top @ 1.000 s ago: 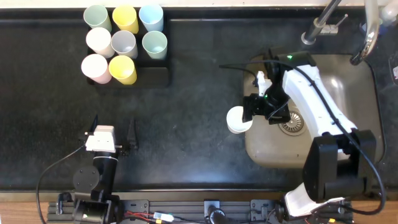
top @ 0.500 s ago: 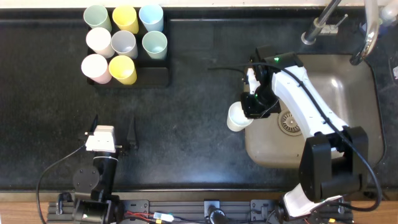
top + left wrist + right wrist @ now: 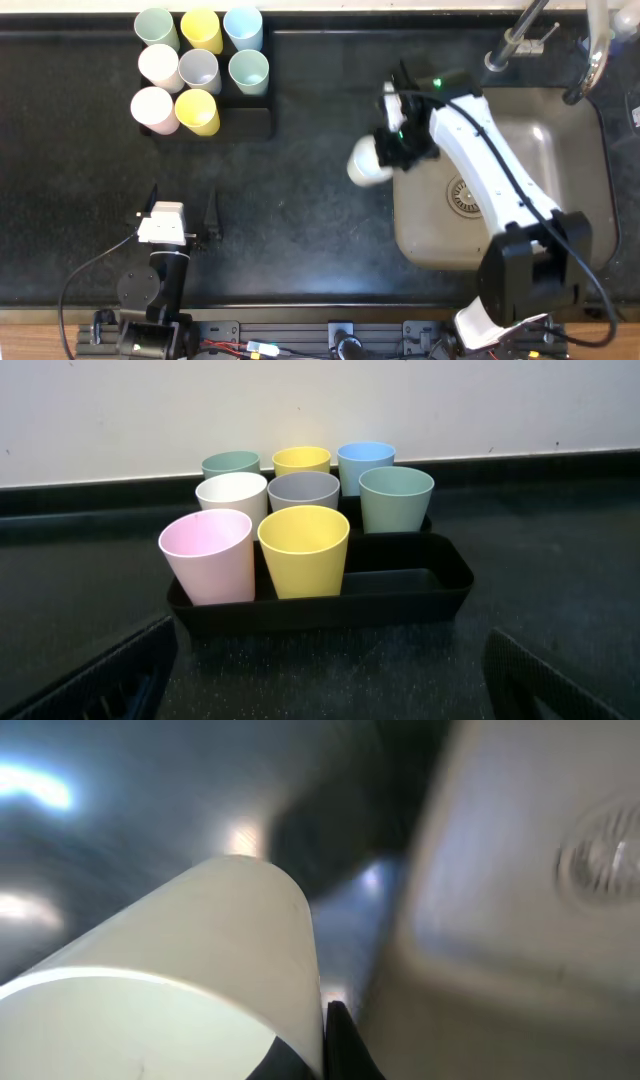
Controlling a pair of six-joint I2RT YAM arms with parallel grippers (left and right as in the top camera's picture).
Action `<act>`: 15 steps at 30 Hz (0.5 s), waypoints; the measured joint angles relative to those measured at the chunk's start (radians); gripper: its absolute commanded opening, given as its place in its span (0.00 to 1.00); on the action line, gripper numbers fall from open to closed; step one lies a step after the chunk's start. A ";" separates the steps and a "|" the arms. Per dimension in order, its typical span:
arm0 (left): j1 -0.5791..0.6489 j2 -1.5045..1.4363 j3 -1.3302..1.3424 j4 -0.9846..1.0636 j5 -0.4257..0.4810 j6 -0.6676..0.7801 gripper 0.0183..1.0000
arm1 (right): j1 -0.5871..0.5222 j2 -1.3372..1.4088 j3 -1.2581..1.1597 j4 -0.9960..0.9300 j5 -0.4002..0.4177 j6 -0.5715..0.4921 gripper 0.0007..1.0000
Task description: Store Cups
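My right gripper [image 3: 392, 148] is shut on a white cup [image 3: 368, 163], held on its side above the counter just left of the sink [image 3: 560, 130]. In the right wrist view the white cup [image 3: 190, 980] lies large between the fingers. A black tray [image 3: 250, 122] at the back left holds several upright cups in pink, yellow, white, grey, green and blue; its front right slot is free. The left wrist view faces this tray [image 3: 440, 575] and the pink cup [image 3: 207, 553]. My left gripper [image 3: 183, 212] rests open at the front left, well short of the tray.
A steel sink with a drain [image 3: 467, 195] takes up the right side, with a faucet [image 3: 515, 35] behind it. The dark counter [image 3: 300, 220] stretches between tray and sink. Cables run along the front edge.
The right arm has carried the white cup from over the sink's left rim up and to the left, over the counter. The left arm has stayed still.
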 measured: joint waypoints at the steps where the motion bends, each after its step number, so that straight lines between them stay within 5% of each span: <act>1: 0.000 0.000 0.000 0.000 0.000 0.000 1.00 | 0.010 0.000 0.066 0.003 -0.004 0.001 0.04; 15: 0.000 0.000 0.000 0.000 0.000 0.000 1.00 | 0.191 0.245 0.741 0.023 -0.063 0.024 0.04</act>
